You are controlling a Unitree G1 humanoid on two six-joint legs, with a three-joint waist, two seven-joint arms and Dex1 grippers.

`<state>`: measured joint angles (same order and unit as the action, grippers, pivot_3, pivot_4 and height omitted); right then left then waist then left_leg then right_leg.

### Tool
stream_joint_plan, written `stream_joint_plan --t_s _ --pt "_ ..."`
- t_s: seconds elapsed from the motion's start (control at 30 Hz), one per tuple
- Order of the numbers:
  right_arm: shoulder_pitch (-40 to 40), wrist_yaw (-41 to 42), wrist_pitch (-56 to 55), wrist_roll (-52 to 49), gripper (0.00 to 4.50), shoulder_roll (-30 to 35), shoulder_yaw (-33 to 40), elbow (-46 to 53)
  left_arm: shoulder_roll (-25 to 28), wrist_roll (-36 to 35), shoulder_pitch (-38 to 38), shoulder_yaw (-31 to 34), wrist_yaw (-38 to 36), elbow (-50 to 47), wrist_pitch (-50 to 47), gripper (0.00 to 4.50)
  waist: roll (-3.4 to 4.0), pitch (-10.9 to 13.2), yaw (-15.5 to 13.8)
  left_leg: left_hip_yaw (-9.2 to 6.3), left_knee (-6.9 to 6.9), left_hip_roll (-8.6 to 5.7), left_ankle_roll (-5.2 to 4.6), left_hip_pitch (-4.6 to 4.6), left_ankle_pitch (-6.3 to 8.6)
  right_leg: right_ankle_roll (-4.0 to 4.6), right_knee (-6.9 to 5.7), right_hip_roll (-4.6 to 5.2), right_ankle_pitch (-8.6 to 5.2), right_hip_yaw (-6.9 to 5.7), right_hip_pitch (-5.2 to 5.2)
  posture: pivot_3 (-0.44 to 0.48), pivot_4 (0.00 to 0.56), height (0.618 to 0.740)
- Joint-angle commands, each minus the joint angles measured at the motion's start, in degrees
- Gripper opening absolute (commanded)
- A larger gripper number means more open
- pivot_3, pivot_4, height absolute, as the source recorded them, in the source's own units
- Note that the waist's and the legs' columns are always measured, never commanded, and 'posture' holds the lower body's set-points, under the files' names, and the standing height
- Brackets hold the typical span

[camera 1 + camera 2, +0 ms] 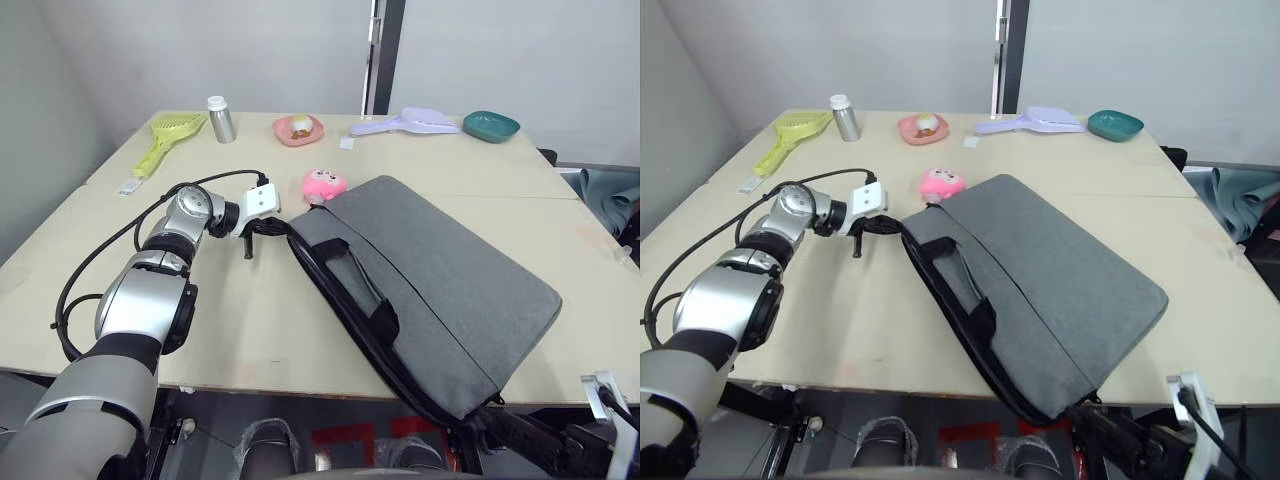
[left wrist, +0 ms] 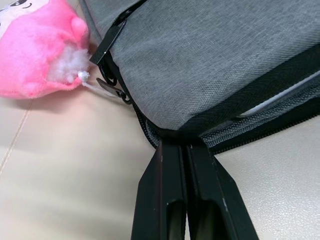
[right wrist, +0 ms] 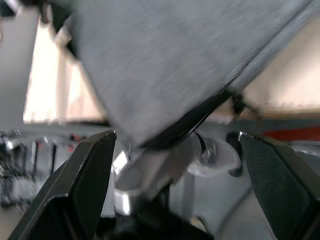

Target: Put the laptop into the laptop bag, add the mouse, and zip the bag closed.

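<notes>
I see the bag [image 1: 440, 290], flat grey fabric w/ black trim and handles, lying diagonal on the table [image 1: 250, 330], near corner overhanging. Left gripper [image 2: 186, 150] pinched together at its zip corner; right gripper [image 3: 175, 145] apart below the overhang.

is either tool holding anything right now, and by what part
The left tool is shut on the laptop bag, pinching its zipped edge at the corner beside the pink plush toy. The right tool is open, holding nothing.
</notes>
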<state>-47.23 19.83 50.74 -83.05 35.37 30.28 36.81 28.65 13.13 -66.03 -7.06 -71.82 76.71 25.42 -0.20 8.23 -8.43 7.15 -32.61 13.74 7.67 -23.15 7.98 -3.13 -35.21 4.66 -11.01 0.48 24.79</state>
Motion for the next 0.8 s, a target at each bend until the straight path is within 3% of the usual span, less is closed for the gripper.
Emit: stream_joint_plan --t_s 0.03,0.3,0.4,0.73,0.8 --pt "2.78 -2.33 0.05 0.32 4.12 -0.68 -2.27 -3.66 1.13 -1.22 -0.22 1.01 -0.62 -1.87 0.95 0.02 0.00 0.00 -0.05 0.00 0.00 -0.02 0.00 -0.01 0.00 0.00 0.00 0.01 0.00 -0.01 0.00 0.000 0.150 0.740" --pt "7.31 -2.83 0.68 1.05 4.12 -0.70 -5.23 -4.96 1.66 -1.56 -0.25 1.23 -1.32 -2.13 1.01 0.02 0.00 0.00 0.47 0.00 -0.06 -0.03 0.00 0.24 0.00 0.03 -0.11 0.03 0.03 0.02 -0.22 0.000 0.150 0.740" --pt "8.32 -1.89 0.21 1.84 3.38 -0.90 -4.75 -6.66 2.08 -2.04 0.11 1.48 -2.02 -2.42 1.48 0.00 0.00 0.00 0.77 -0.01 -0.06 -0.02 0.00 0.30 0.00 0.03 -0.13 0.03 0.04 0.02 -0.34 0.000 0.150 0.740" --pt "12.76 1.41 1.30 0.90 0.02 5.13 0.59 -9.73 4.07 -4.31 1.92 2.21 -3.49 -3.71 1.83 0.00 0.01 0.00 1.04 -0.01 -0.32 -0.03 -0.02 0.28 -0.01 0.04 -0.17 0.09 0.08 0.02 -0.38 0.000 0.150 0.740" --pt "15.15 1.31 2.23 1.16 0.02 7.52 1.83 -11.53 4.77 -4.72 2.51 2.40 -3.65 -4.05 1.74 0.00 0.01 -0.01 0.85 -0.01 -0.33 -0.05 -0.03 0.29 -0.01 0.04 -0.20 0.12 0.08 0.00 -0.40 0.000 0.150 0.740"
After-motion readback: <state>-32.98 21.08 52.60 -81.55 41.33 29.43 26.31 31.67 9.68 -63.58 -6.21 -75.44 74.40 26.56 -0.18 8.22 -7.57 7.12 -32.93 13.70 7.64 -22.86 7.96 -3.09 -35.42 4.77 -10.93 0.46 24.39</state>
